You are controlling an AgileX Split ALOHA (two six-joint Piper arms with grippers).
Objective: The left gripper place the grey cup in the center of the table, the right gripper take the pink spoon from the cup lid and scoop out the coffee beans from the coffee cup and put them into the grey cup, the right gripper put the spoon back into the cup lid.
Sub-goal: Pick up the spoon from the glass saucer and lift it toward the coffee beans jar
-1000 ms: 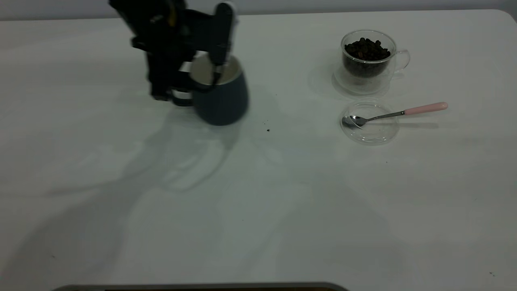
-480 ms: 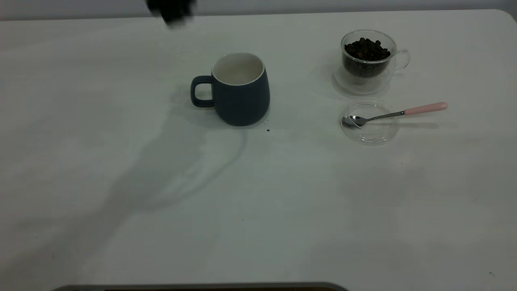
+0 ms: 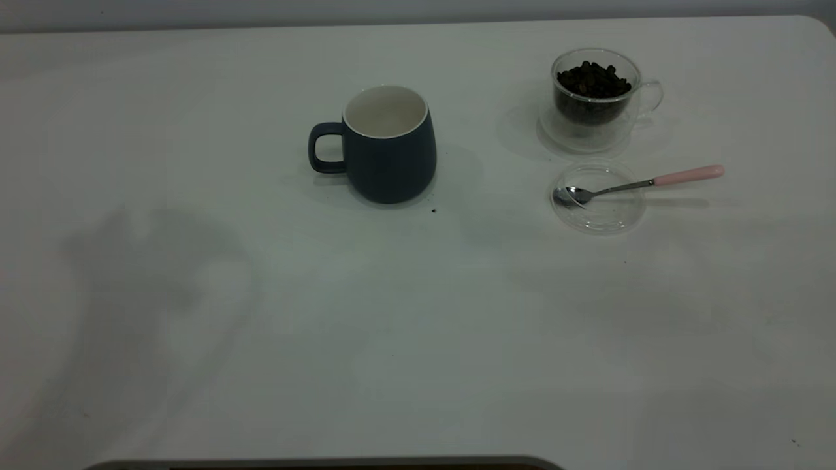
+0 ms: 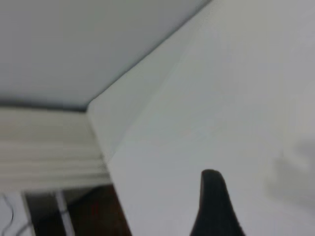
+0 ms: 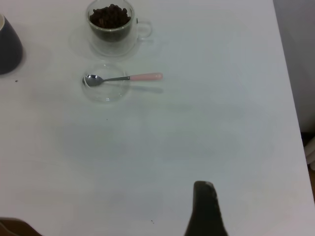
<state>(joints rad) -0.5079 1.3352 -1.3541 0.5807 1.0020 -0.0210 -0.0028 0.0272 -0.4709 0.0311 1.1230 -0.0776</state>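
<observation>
The grey cup stands upright near the middle of the table, handle to the left, with nothing in it; its edge shows in the right wrist view. The coffee cup with coffee beans stands at the back right. In front of it the pink spoon lies with its bowl in the cup lid. Neither gripper shows in the exterior view. My right gripper hangs well in front of the spoon. My left gripper is over a table corner.
A dark speck lies just in front of the grey cup. The table's right edge runs close to my right gripper. A table corner and the floor beyond it show in the left wrist view.
The left gripper let go of the grey cup and withdrew out of the exterior view. The cup now stands free, a little right of where it was. The arm's shadow has slid to the left.
</observation>
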